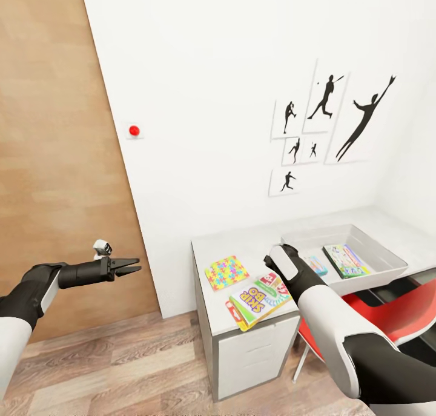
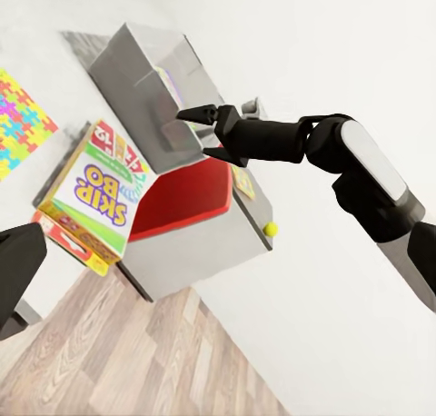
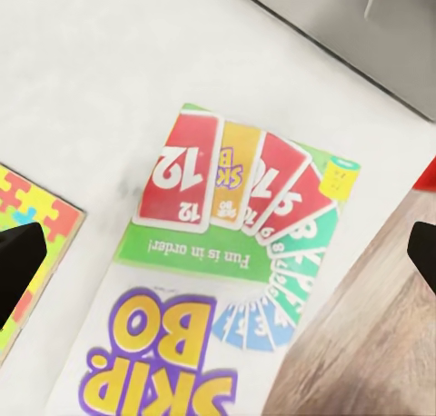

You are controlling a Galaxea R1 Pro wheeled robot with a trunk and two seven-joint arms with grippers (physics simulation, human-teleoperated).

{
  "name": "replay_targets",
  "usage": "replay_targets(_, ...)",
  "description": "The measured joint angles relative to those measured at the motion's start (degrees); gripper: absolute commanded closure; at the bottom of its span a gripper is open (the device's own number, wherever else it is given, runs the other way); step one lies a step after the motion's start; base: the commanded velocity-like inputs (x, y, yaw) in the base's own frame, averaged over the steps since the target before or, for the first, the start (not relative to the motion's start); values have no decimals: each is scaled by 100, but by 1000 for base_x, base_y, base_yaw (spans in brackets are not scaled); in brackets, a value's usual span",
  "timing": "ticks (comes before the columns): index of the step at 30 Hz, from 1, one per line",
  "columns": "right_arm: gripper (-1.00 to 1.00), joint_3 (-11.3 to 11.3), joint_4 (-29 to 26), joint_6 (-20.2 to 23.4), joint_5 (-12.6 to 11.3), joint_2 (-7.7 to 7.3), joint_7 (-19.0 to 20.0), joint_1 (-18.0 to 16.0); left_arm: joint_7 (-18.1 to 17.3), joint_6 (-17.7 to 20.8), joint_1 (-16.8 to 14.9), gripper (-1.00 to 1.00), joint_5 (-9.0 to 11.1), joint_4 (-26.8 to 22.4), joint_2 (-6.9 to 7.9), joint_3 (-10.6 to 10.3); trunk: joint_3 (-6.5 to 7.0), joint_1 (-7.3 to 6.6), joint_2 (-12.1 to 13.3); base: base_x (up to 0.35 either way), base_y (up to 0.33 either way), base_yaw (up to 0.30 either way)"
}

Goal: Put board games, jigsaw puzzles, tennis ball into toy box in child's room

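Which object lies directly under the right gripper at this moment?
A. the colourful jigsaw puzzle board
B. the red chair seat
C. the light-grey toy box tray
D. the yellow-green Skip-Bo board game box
D: in the right wrist view the open right gripper has its two dark fingertips on either side of the yellow-green Skip-Bo board game box, which lies on the pale table top; the jigsaw puzzle board is off to one side.

Your left arm is stretched forward, forearm roughly level, left gripper (image 1: 134, 264) with jaws slightly parted, holding nothing. Your right arm is bent at the elbow, reaching forward and down; right gripper (image 2: 207, 133) has jaws apart, empty.
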Motion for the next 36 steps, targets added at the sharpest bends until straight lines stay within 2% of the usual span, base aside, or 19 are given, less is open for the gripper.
replay_targets(6, -100, -7, 0, 0, 5, 20, 0, 0, 0, 1, 0, -100, 0, 0, 0, 1, -57, 0, 0, 0, 0, 0)
replay_targets(25, -100, -7, -29, 0, 9, -50, 13, -48, -2, 1, 0, -100, 0, 0, 0, 1, -236, 0, -1, 0, 0, 0)
replay_targets(36, -100, -7, -43, 1, 9, -50, 18, -180, -4, 2, 0, -100, 1, 0, 0, 8, -340, 0, -1, 0, 0, 0)
